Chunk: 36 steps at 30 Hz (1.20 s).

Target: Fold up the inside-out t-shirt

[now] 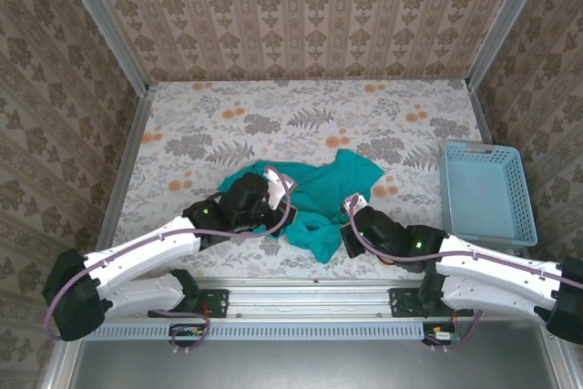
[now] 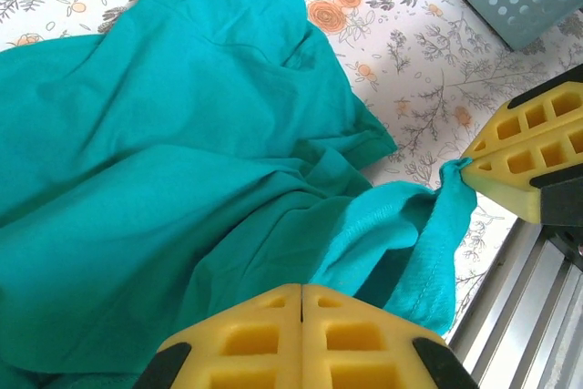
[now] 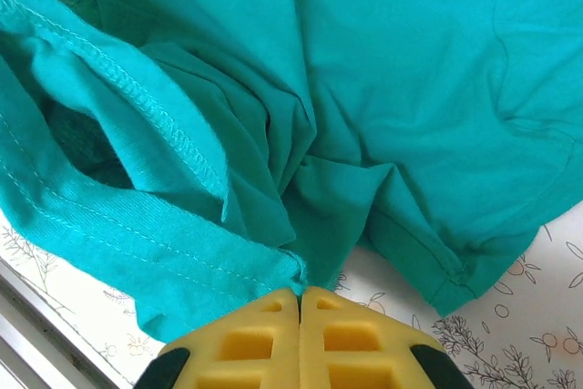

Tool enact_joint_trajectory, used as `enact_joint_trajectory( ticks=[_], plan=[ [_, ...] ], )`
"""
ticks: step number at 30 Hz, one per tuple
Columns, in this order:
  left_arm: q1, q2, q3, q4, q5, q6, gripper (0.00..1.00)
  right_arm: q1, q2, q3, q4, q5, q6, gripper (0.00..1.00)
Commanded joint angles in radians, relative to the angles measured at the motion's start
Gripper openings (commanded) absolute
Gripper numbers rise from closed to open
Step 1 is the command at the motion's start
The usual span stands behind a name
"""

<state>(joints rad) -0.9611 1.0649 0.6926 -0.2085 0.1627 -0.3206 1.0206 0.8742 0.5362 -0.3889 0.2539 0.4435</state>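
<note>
Right gripper [image 3: 300,296], jaws pressed together on a corner of the shirt [image 1: 321,190] just where the stitched hem [image 3: 137,97] ends; the left wrist view confirms a peak of cloth pinched at its tips. By its look the shirt is soft, light and limp. It is likely to sag and bunch wherever it is unsupported, to drag across the surface [image 1: 273,116] rather than lift as one piece, and to stand rough handling without harm. The doubled, stitched edges (hem, sleeve ends, shoulder seams) probably offer the firmest hold, and a pair of matching corners would let the cloth be drawn flat before any fold. Left gripper [image 2: 301,293], on the side of the shirt farther from the basket [image 1: 478,146], likewise shows its jaws fully together with no gap. Cloth lies right at its tips, but whether any layer is caught between them cannot be told. The exposed stitching along the hem suggests that the seams face outward. The shirt lies crumpled in an uneven heap, well apart from the basket and not touching it, with one lobe spread toward the basket's far corner. It is not yet flattened, so folding appears to be at an early stage.
</note>
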Motion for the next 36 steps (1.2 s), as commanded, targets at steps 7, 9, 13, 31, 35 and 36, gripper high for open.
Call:
enact_joint_trajectory(
  ticks=[7,9,13,31,35,36],
  plan=[
    [-0.001,-0.009,-0.020,0.021,-0.029,0.006,0.00,0.007,-0.093,-0.004,-0.016,-0.030,0.014,0.48],
    [-0.002,-0.016,-0.028,0.029,-0.022,0.009,0.00,0.004,-0.097,-0.021,0.000,-0.037,0.027,0.56],
    [-0.004,-0.043,-0.059,0.060,-0.012,0.005,0.00,-0.016,-0.060,-0.044,0.036,-0.065,0.043,0.60],
    [0.107,-0.097,-0.108,-0.012,-0.099,-0.084,0.00,-0.028,-0.084,-0.027,-0.022,-0.006,0.004,0.00],
    [0.127,-0.048,-0.056,-0.040,-0.006,-0.098,0.00,-0.001,-0.070,0.001,-0.024,-0.059,-0.053,0.00],
    [0.111,-0.037,-0.045,-0.042,-0.004,-0.085,0.01,0.005,-0.053,0.016,-0.027,-0.052,-0.062,0.00]
  ],
)
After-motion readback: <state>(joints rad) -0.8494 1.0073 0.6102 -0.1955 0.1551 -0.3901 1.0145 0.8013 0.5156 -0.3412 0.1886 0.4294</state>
